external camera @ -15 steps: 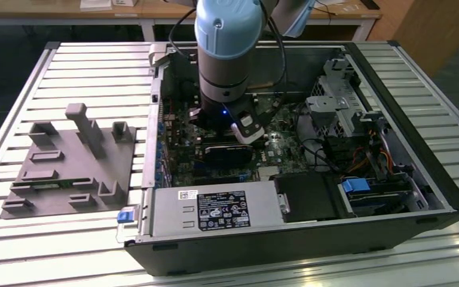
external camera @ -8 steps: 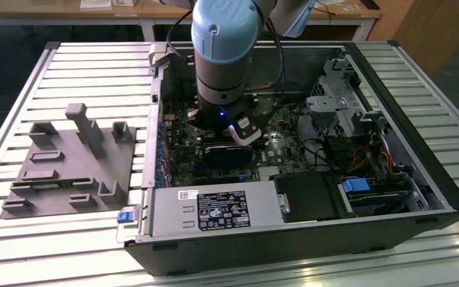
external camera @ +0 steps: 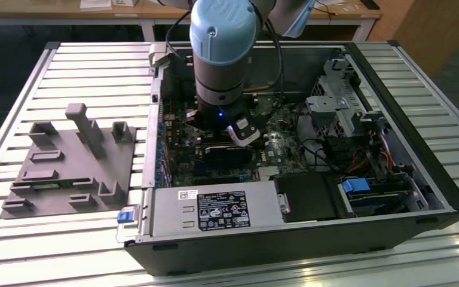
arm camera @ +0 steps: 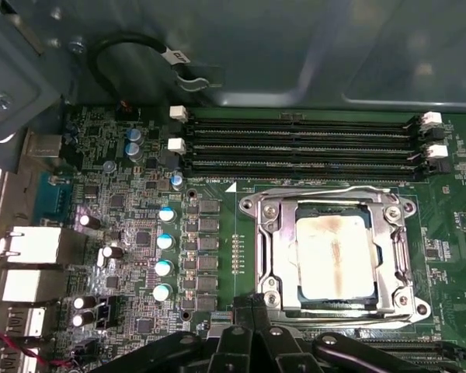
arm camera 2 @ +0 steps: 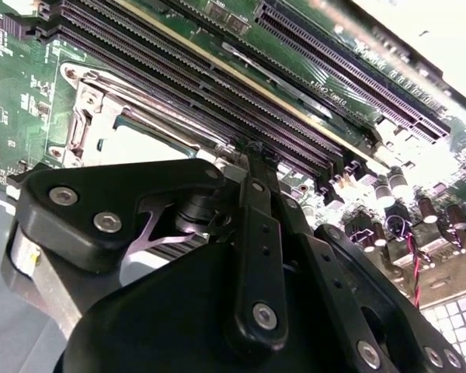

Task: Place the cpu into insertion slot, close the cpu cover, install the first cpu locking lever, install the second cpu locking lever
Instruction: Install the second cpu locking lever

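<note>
**CPU seated in socket, cover closed, pincer above the board**

We find the pincer (arm camera 2: pixel 252 151) with its black fingers drawn together at the tips and holding nothing; in the first wrist view its linkage (arm camera: pixel 252 342) sits just beside the near edge of the insertion slot (arm camera: pixel 273 256). We see the cpu (arm camera: pixel 334 252) lying flat inside that slot, its dull metal face marked with a brownish smear. The cpu cover (arm camera: pixel 396 249) lies down over the chip, framing it. Beyond the slot's far edge run the long black memory slots (arm camera: pixel 303 144), parallel to it. In the exterior view, the arm (external camera: pixel 222 54) reaches down into the open computer case (external camera: pixel 293 239), which rests on a slatted table (external camera: pixel 94 72); a grey fixture (external camera: pixel 70 161) lies on the table towards the exterior view's left.
</note>
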Tool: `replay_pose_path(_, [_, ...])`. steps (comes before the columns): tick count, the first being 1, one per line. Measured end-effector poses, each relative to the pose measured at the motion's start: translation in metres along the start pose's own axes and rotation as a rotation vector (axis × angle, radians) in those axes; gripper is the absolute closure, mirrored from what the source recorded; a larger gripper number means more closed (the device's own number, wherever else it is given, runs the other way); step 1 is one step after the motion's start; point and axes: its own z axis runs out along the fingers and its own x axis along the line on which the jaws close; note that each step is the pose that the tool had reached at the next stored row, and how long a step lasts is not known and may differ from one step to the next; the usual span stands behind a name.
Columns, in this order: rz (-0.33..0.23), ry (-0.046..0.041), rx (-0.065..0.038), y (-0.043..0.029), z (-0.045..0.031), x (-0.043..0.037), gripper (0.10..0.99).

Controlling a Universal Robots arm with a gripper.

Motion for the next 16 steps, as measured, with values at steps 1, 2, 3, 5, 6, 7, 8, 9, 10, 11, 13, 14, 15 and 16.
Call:
replay_pose_path(1, [0.000, 0.0000, 0.000, 0.0002, -0.0006, 0.0000, 0.980])
replay_pose_path(2, [0.000, 0.0000, -0.001, 0.0003, -0.0011, 0.0000, 0.980])
replay_pose_path(3, [0.000, -0.0001, -0.001, 0.0005, -0.0018, 0.0000, 0.980])
replay_pose_path(5, [0.000, -0.0008, -0.001, 0.0014, -0.0038, -0.0001, 0.980])
replay_pose_path(6, [0.000, -0.0009, -0.001, 0.0019, -0.0052, -0.0001, 0.980])
replay_pose_path(7, [0.000, -0.0010, -0.001, 0.0026, -0.0067, -0.0002, 0.980])
replay_pose_path(8, [0.000, -0.0011, -0.001, 0.0032, -0.0080, -0.0002, 0.980])
replay_pose_path(9, [0.000, -0.0010, -0.001, 0.0040, -0.0095, -0.0002, 0.980])
replay_pose_path(10, [0.000, -0.0010, -0.001, 0.0046, -0.0109, -0.0002, 0.980])
replay_pose_path(11, [0.000, -0.0011, -0.001, 0.0052, -0.0122, -0.0002, 0.980])
replay_pose_path(13, [0.000, -0.0011, -0.001, 0.0064, -0.0144, -0.0003, 0.980])
replay_pose_path(14, [0.000, -0.0011, -0.001, 0.0070, -0.0154, -0.0003, 0.980])
replay_pose_path(15, [0.000, -0.0012, -0.001, 0.0076, -0.0164, -0.0003, 0.980])
replay_pose_path(16, [0.000, -0.0012, -0.001, 0.0082, -0.0174, -0.0003, 0.980])
